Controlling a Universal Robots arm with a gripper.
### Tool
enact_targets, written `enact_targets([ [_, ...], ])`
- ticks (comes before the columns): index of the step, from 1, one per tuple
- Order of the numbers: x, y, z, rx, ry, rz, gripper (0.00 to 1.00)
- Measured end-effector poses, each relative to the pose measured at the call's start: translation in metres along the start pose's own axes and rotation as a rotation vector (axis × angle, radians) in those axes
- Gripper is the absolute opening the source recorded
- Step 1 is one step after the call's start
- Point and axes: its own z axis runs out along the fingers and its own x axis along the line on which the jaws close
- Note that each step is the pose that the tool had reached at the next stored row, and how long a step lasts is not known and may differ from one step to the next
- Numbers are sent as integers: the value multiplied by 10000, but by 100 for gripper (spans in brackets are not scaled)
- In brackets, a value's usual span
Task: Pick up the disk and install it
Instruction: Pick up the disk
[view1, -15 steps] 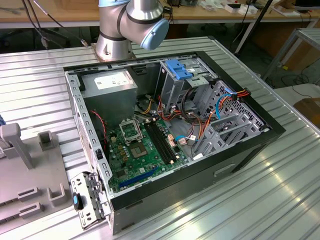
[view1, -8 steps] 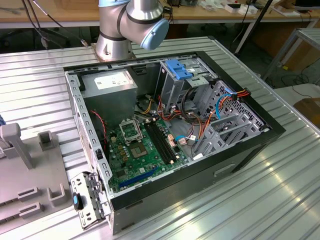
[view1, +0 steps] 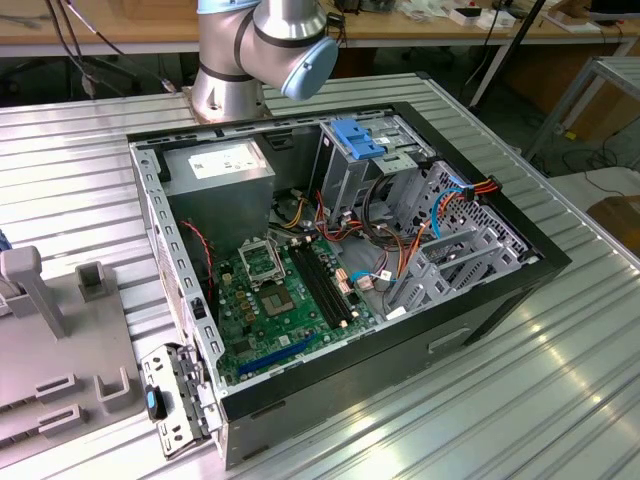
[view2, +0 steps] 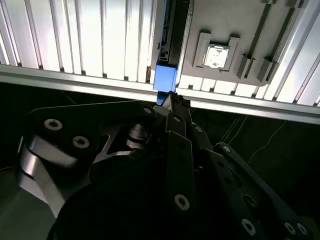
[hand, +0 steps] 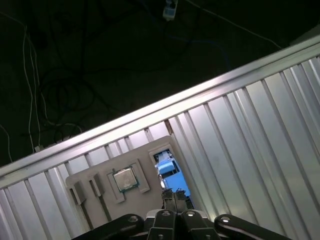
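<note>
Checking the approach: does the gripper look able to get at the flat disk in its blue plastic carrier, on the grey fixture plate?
Probably yes: in the second wrist view the gripper hangs just off the blue-framed disk, with nothing between them.

Disk (view2: 165, 77) carrier blue; table (view2: 75, 40) ribbed silver (bright glare); motherboard (view1: 270, 300) green; fixture plate (view2: 220, 20) grey.

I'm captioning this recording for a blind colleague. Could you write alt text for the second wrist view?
The black gripper hangs right at the blue end of the disk, which sits at the edge of a grey tray on the ribbed metal table. A small square chip rests in the tray.
</note>
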Motion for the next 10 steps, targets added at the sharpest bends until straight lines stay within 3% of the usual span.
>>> enact_targets([
  [10,-68,-161,3,-1,5,-108,11],
])
